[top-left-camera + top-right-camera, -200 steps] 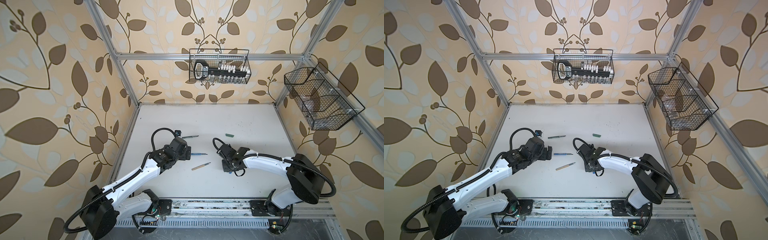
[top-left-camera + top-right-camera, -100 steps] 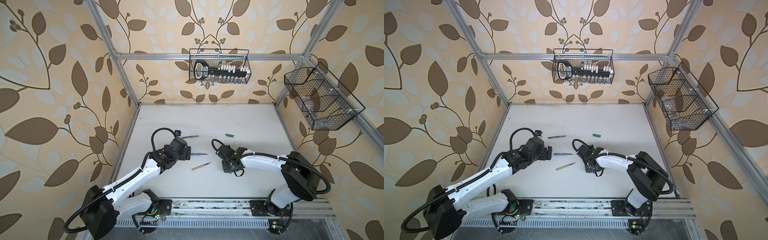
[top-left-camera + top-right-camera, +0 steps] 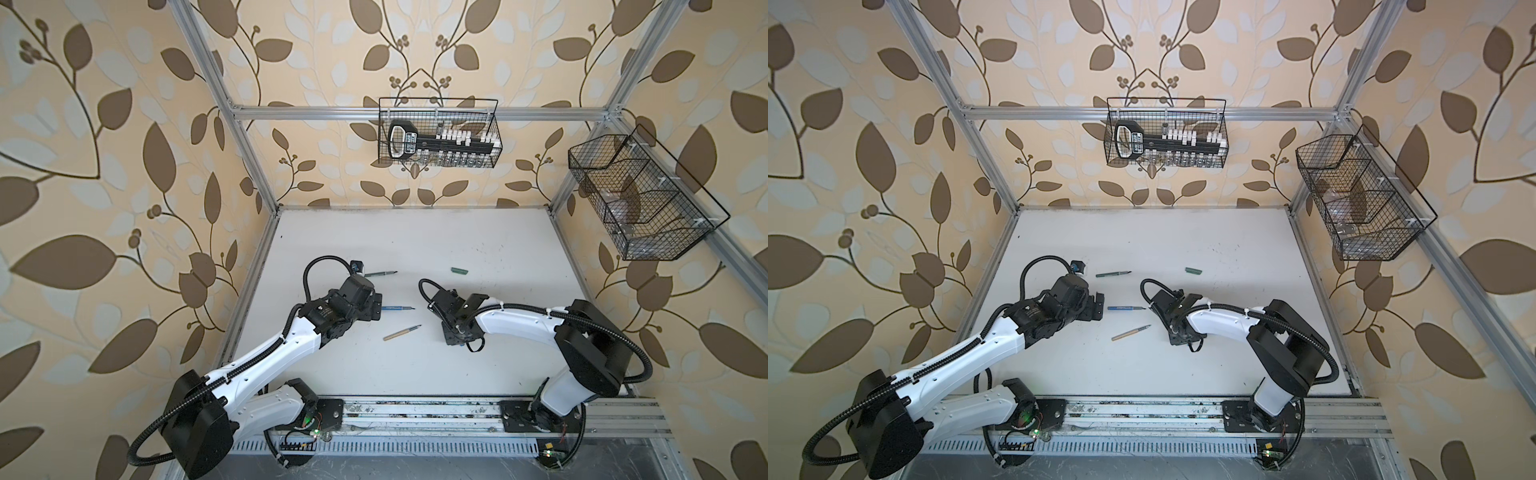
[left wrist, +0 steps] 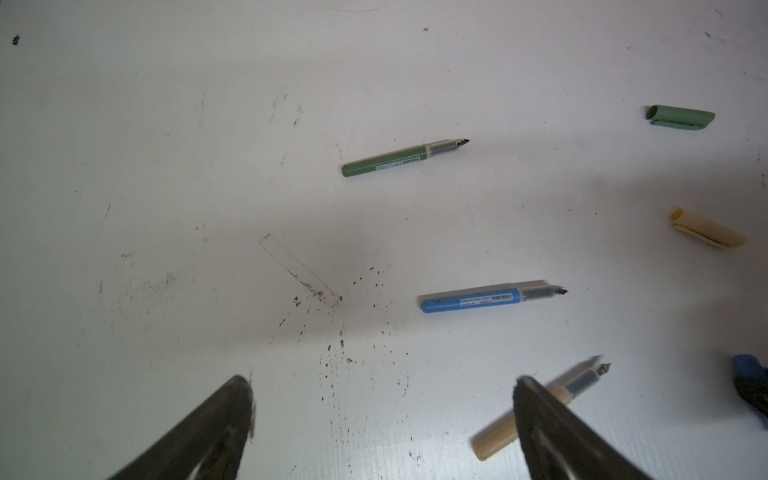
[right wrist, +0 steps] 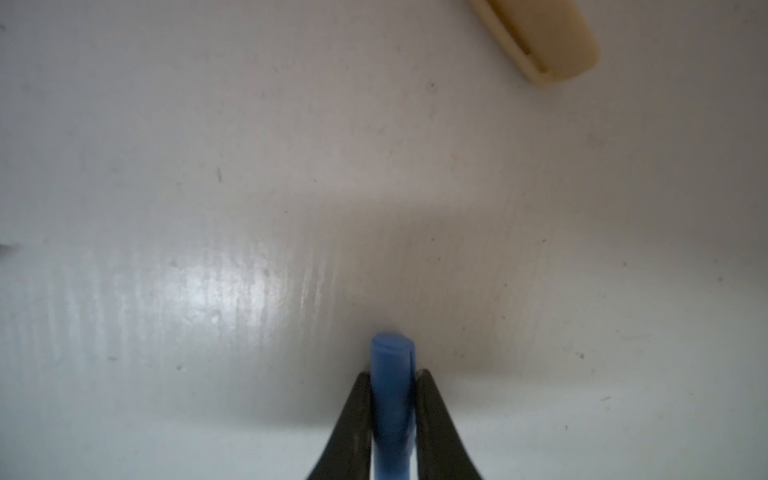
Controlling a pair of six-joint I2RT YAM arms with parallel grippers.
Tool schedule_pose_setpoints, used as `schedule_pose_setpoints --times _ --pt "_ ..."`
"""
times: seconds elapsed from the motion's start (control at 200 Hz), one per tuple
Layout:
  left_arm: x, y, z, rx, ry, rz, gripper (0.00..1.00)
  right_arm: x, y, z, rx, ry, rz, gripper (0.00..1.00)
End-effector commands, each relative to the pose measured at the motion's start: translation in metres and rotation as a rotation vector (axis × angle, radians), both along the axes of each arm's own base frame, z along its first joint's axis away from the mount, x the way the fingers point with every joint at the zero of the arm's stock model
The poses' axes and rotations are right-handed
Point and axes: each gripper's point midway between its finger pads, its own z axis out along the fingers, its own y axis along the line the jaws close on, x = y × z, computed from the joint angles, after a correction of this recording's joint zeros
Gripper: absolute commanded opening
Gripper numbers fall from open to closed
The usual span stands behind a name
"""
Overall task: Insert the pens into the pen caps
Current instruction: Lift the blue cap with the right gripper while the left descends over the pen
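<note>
Three pens lie on the white table between my arms: green pen (image 3: 380, 273) (image 4: 399, 158), blue pen (image 3: 397, 308) (image 4: 478, 300), tan pen (image 3: 401, 333) (image 4: 496, 436). A green pen cap (image 3: 460, 270) (image 4: 681, 117) lies farther back. The tan pen cap (image 4: 706, 228) (image 5: 540, 37) lies near my right gripper and is hidden under the right arm in both top views. My left gripper (image 4: 380, 382) (image 3: 376, 305) is open, well above bare table, one finger in front of the tan pen. My right gripper (image 5: 393, 374) (image 3: 455, 336) points down, shut on the blue pen cap (image 5: 392, 357).
A wire basket (image 3: 438, 133) with a black tool hangs on the back wall. Another wire basket (image 3: 640, 199) hangs on the right wall. A metal rail (image 3: 415, 411) carrying both arm bases runs along the table's front edge. Aluminium frame posts stand at the corners.
My right gripper has closed in on the blue pen cap, and the right arm has shifted slightly. The left arm and the pens have not moved.
</note>
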Motion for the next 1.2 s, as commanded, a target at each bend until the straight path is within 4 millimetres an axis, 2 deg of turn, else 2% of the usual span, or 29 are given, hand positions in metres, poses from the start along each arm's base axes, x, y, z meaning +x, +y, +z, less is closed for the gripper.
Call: schedule_pose_setpoints --times 0.0,0.305,0.48,0.53,0.545,0.71,0.8,0.95,1.195 --pt "0.001 0.000 -0.003 0.027 0.016 -0.010 0.99 0.000 -0.001 0.008 -0.019 -0.004 0.012 0.16" --pt "0.011 -0.028 -0.017 0.013 0.077 -0.110 0.99 0.004 0.007 0.031 0.125 -0.049 0.013 0.11" --pt "0.019 -0.053 -0.037 0.054 0.161 -0.251 0.99 0.008 0.011 0.047 0.322 -0.100 -0.015 0.10" --pt "0.025 -0.059 -0.037 0.072 0.175 -0.276 0.99 0.008 0.014 0.051 0.380 -0.113 -0.019 0.09" --pt "0.027 -0.060 -0.045 0.088 0.198 -0.281 0.99 0.007 0.014 0.052 0.393 -0.116 -0.021 0.09" --pt "0.041 -0.077 -0.057 0.083 0.266 -0.368 0.99 0.001 0.011 0.055 0.430 -0.130 -0.017 0.09" --pt "0.041 -0.086 -0.064 0.065 0.315 -0.420 0.99 -0.003 0.007 0.054 0.442 -0.141 -0.021 0.09" --pt "0.038 -0.088 -0.075 0.090 0.376 -0.460 0.93 -0.009 -0.001 0.054 0.482 -0.159 -0.039 0.09" --pt "0.036 -0.077 -0.094 0.172 0.423 -0.466 0.93 -0.015 -0.006 0.049 0.503 -0.158 -0.043 0.09"
